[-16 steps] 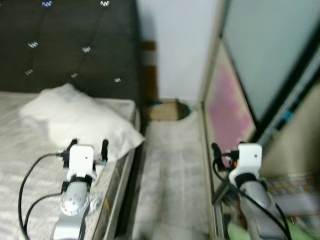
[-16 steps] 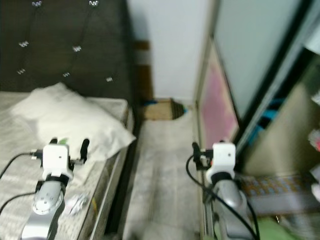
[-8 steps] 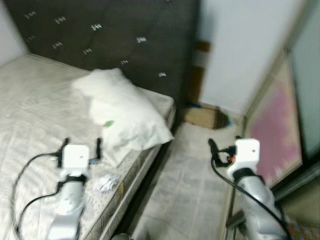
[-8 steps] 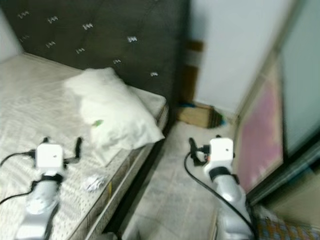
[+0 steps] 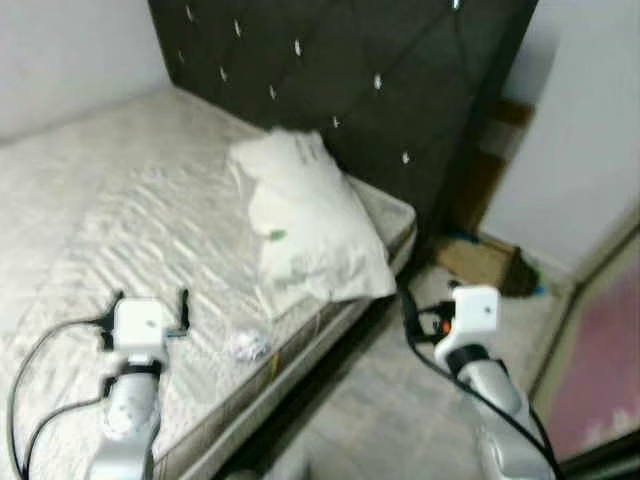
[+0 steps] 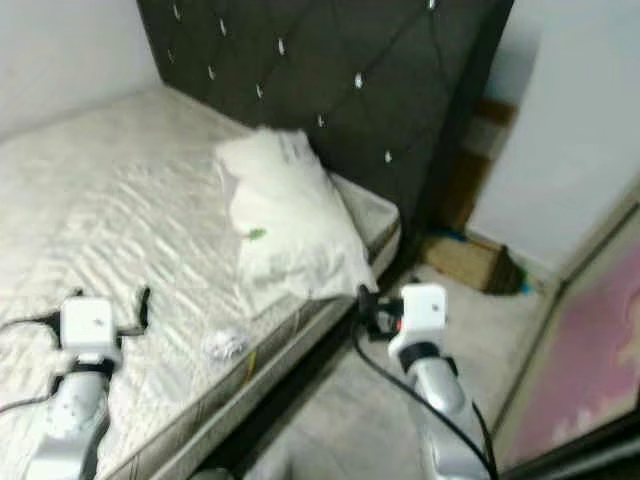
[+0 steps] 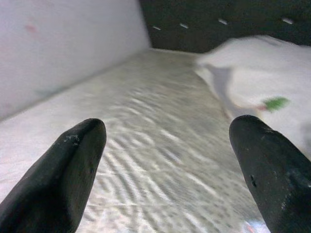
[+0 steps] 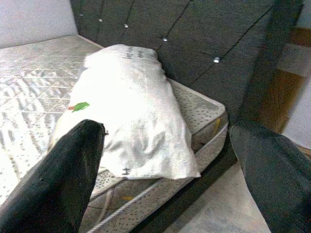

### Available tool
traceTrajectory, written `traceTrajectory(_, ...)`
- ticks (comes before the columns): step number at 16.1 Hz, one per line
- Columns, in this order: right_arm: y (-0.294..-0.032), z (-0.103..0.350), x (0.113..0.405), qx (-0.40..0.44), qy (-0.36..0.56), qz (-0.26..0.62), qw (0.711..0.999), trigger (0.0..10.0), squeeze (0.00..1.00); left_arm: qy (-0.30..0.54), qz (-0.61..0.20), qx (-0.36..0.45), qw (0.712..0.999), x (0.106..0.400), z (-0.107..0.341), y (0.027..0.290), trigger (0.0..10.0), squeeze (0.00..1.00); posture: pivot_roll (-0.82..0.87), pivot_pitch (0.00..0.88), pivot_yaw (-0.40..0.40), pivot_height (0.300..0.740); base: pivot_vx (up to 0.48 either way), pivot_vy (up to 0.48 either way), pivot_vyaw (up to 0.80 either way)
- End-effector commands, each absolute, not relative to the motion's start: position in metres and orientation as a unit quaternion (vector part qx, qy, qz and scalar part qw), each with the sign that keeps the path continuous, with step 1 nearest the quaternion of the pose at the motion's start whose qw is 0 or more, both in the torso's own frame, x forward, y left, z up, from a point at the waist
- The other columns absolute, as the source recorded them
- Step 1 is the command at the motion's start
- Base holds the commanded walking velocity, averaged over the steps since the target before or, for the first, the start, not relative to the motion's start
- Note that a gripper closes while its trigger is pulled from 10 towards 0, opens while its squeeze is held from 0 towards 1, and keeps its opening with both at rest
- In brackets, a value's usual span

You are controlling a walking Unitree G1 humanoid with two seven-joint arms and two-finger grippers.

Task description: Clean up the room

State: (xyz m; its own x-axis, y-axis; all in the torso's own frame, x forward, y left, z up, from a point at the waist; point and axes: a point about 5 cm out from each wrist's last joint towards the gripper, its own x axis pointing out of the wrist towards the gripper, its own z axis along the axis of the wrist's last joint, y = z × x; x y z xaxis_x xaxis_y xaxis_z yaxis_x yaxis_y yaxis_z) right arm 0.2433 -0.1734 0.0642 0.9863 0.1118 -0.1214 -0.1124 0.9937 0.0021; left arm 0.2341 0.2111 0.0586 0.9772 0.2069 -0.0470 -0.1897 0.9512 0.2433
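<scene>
The view has swung left since a second ago: the glass door and pink panel have slid off toward the right edge, and far more of the bed [image 5: 120,200] and its dark tufted headboard [image 5: 370,70] is in sight, a shift of the whole picture rather than of the things. The left pincer [image 5: 145,300] hovers low over the pale quilted mattress, its two black fingers [image 7: 63,170] spread wide apart with nothing between them. The right pincer [image 8: 165,165] hangs over the floor just off the bed's corner, its fingers likewise parted and empty. A small crumpled white scrap [image 5: 248,345] lies on the mattress near the bed's edge, between the two pincers and nearer the left one, just to its right and apart from it. The white pillow [image 5: 310,225] rests against the headboard, beyond both pincers, with a little green leaf printed on it. A cardboard box [image 5: 478,262] sits on the floor by the wall past the bed.
</scene>
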Motion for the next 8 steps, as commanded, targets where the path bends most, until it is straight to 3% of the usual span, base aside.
traceTrajectory(1, -0.1813, 0.0652, 0.2435, -0.002, 0.061, 0.038, 0.997, 10.0, 0.0, 0.036, 0.093, 0.112, 0.989, 0.2344, 0.0584, 0.2059, 10.0, 0.0, -0.06, 0.0, -0.024, 0.74, 0.0, 0.0, 0.8)
traceTrajectory(8, -0.1885, 0.0692, 0.2497, -0.004, 0.055, 0.024, 0.998, 10.0, 0.0, 0.029, 0.089, 0.092, 0.991, 0.2353, 0.0615, 0.2047, 10.0, 0.0, -0.06, 0.0, -0.021, 0.74, 0.0, 0.0, 0.8)
